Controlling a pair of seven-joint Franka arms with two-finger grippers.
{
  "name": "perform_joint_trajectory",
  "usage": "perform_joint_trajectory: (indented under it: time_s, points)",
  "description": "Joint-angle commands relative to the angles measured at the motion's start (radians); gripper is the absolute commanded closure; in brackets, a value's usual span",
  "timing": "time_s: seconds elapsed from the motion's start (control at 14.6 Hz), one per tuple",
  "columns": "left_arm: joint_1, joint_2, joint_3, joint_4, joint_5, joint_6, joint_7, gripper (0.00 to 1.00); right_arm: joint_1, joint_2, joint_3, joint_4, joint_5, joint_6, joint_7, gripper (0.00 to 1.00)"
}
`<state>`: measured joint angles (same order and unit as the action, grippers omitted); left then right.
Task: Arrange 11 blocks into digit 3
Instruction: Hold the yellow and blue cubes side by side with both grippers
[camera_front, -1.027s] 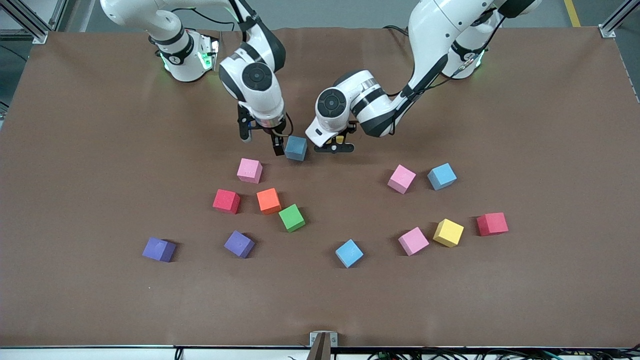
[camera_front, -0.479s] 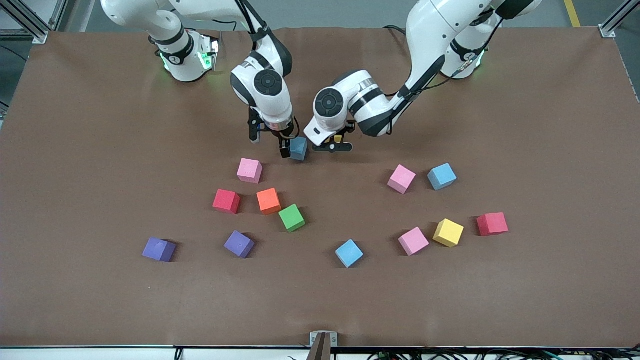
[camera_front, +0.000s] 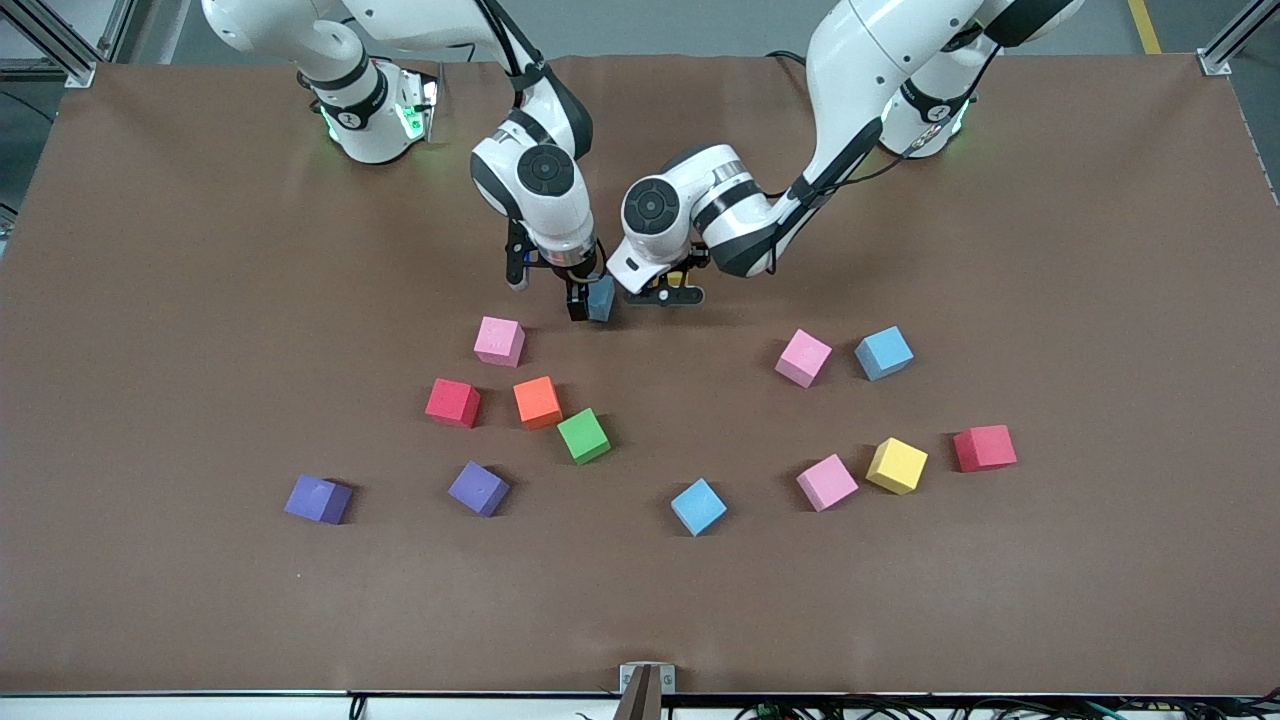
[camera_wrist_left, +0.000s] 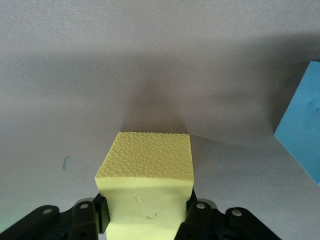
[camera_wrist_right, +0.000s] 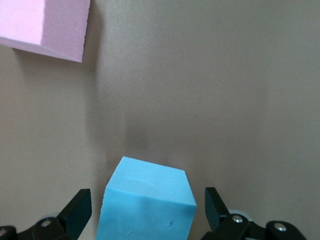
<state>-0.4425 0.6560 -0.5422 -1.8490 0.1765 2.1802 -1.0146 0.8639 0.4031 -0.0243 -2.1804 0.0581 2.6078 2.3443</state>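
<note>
My right gripper (camera_front: 560, 290) (camera_wrist_right: 146, 202) is open and stands astride a blue block (camera_front: 602, 298) (camera_wrist_right: 145, 205), with a gap on each side of it. My left gripper (camera_front: 672, 290) (camera_wrist_left: 147, 212) is shut on a yellow block (camera_front: 677, 278) (camera_wrist_left: 147, 175), held low beside that blue block (camera_wrist_left: 302, 135). Loose on the table lie pink (camera_front: 499, 341), red (camera_front: 453, 402), orange (camera_front: 538, 402), green (camera_front: 584, 436), blue (camera_front: 698, 506), pink (camera_front: 827, 482), yellow (camera_front: 897, 465), red (camera_front: 984, 447), pink (camera_front: 804, 357) and blue (camera_front: 884, 352) blocks. No blocks touch in a figure.
Two purple cubes (camera_front: 318, 499) (camera_front: 478, 488) lie nearer the front camera, toward the right arm's end. The brown mat (camera_front: 1100, 250) covers the whole table. The two wrists stand close together over the table's middle.
My right gripper has slid toward the blue block and now straddles it. My left gripper, with the yellow block, has stayed about where it was.
</note>
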Motion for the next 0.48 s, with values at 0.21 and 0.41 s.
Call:
perform_joint_trajectory:
  time_s: [0.21, 0.41]
  points:
    - [-0.024, 0.039, 0.004, 0.059, 0.026, -0.01, -0.051, 0.84, 0.026, 0.037, -0.005, 0.008, 0.009, 0.06, 0.036, 0.23]
    - [-0.025, 0.04, 0.005, 0.057, 0.028, -0.01, -0.05, 0.84, 0.027, 0.037, -0.003, 0.007, 0.009, 0.077, 0.032, 0.77]
